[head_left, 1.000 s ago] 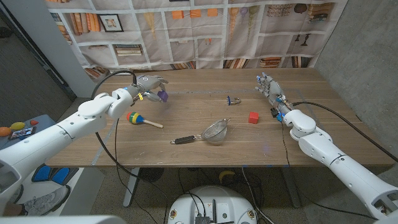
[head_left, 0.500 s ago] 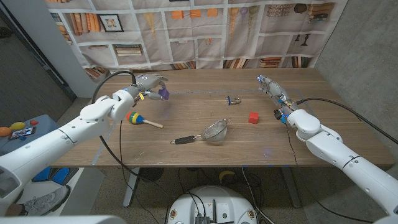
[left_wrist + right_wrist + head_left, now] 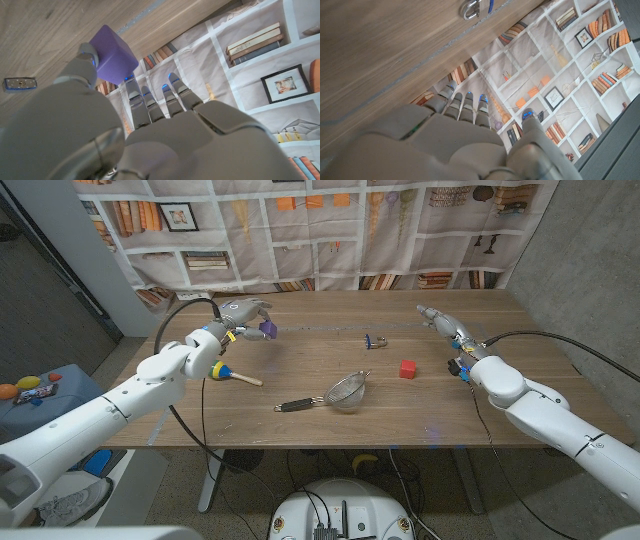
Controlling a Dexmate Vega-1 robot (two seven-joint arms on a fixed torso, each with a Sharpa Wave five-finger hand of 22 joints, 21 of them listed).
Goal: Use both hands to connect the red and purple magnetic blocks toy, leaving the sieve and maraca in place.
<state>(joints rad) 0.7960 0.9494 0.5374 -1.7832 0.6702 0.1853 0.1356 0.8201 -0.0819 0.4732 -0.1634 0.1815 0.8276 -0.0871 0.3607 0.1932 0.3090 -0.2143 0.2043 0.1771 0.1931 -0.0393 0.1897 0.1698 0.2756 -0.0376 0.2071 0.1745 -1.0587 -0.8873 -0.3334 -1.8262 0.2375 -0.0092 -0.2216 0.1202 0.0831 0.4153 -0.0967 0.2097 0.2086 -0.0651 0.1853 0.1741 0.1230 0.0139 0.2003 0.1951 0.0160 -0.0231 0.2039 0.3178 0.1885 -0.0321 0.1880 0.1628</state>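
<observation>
Purple magnetic block (image 3: 265,330) sits pinched in the left hand (image 3: 238,314), held up off the wood near the tabletop's (image 3: 300,365) far left; the left wrist view shows the thumb and a finger (image 3: 131,90) closed on the cube's sides while the other fingers reach past it, straight and close together. Red magnetic block (image 3: 407,368) lies alone on the wood right of centre, with bare tabletop on every side of it and well apart from the purple one.

The right hand (image 3: 441,324) hovers near the far right edge, fingers stretched out and slightly apart, gripping nothing; the red block lies nearer the robot than it does and toward the centre. In the right wrist view its fingers (image 3: 465,106) point out past the tabletop's far edge toward the bookshelf-print backdrop (image 3: 330,230).

A sieve (image 3: 345,392) rests in the middle toward the near edge, its black handle pointing left. A maraca (image 3: 222,371) with a coloured head lies on the left, just below the left forearm, wooden handle aimed toward the centre. A small metal clip (image 3: 375,340) lies between the blocks, nearer the far edge. Open wood runs between the sieve and the clip.
</observation>
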